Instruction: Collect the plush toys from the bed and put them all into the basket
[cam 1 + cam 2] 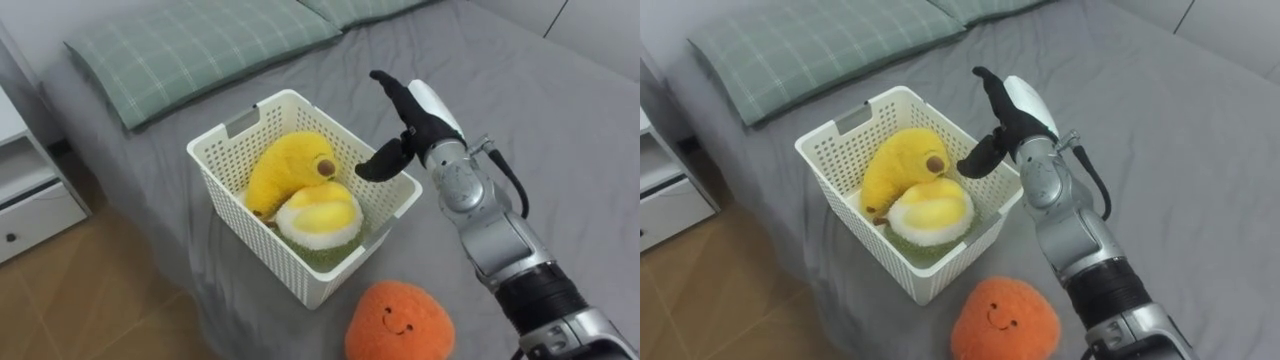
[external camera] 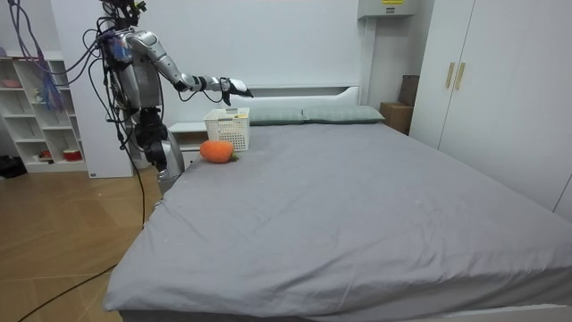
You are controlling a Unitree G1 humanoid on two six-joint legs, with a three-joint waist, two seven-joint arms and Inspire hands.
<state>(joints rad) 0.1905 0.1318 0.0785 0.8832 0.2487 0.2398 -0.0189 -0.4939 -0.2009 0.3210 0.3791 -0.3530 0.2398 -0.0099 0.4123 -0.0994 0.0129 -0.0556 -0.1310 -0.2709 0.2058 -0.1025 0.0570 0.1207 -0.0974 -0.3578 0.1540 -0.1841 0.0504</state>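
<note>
Right hand [image 1: 412, 118] above the basket's [image 1: 250, 238] far rim, fingers straight and slightly spread, thumb bent down, holding nothing. Basket near the bed's [image 1: 560, 130] side edge, just short of the pillow [image 1: 190, 45]; two yellow toys [image 1: 285, 165] inside, touching. Orange toy [image 1: 400, 320] on the bed beside the basket's near corner.

The robot stood at the bed's [image 2: 357, 206] head-end corner, its right hand [image 2: 234, 87] stretched out above a white basket [image 2: 228, 130]. An orange plush toy [image 2: 215, 151] lay just beside the basket.
</note>
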